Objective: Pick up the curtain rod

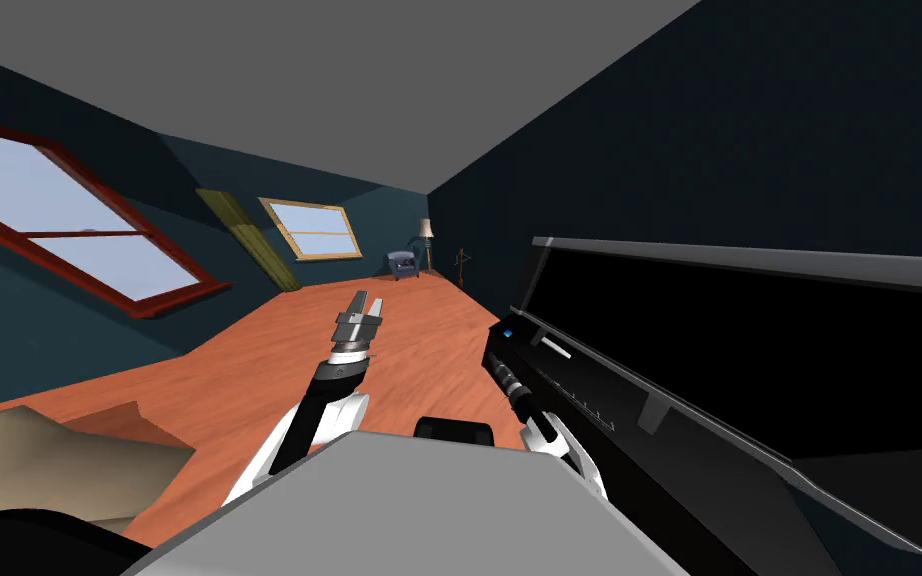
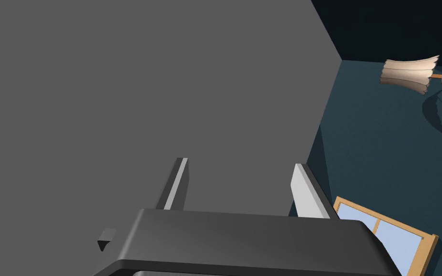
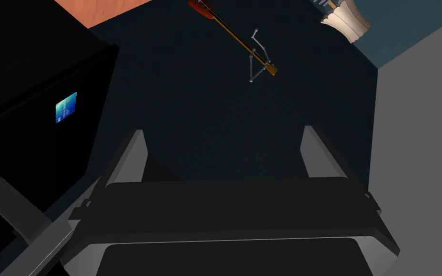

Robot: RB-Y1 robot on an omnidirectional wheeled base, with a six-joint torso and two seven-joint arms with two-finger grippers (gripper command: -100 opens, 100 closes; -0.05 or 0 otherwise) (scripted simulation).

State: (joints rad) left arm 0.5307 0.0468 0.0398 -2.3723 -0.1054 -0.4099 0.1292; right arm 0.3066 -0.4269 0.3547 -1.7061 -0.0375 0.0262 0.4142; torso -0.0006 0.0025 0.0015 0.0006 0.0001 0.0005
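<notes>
My left gripper point(image 1: 364, 305) is raised over the orange wooden floor point(image 1: 249, 370), open, with nothing between its fingers; its wrist view has the gripper point(image 2: 240, 164) pointing at a grey surface. My right gripper point(image 3: 225, 130) is open and empty, facing a dark wall beside a black screen point(image 3: 33, 96). In the head view the right forearm point(image 1: 524, 400) lies along the front of that black screen point(image 1: 749, 330). A long olive strip point(image 1: 249, 240), perhaps a curtain, hangs on the far wall beside a small wood-framed window point(image 1: 311, 229).
The wide black screen on its dark stand fills the right side. A beige cushion-like shape point(image 1: 39, 460) lies low on the left. A red-framed window point(image 1: 79, 225) is on the left wall. Far off stand an armchair point(image 1: 402, 264), a floor lamp point(image 1: 426, 235) and a guitar on a stand point(image 3: 234, 36).
</notes>
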